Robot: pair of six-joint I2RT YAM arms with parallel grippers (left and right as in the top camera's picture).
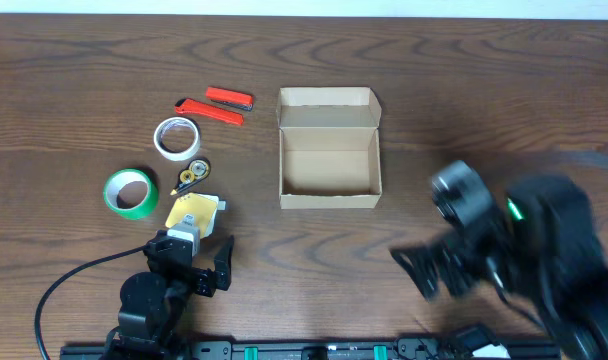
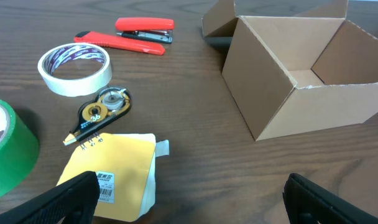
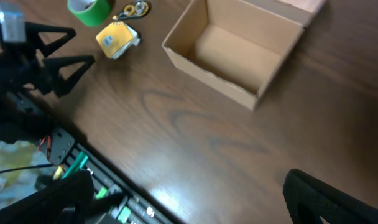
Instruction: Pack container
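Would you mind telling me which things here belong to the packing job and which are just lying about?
Job: open cardboard box; likely contents: white tape roll, green tape roll, red stapler, red cutter, correction tape, yellow notepad.
Lying about: nothing.

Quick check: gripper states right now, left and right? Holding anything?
Left gripper: open, holding nothing.
Right gripper: open, holding nothing.
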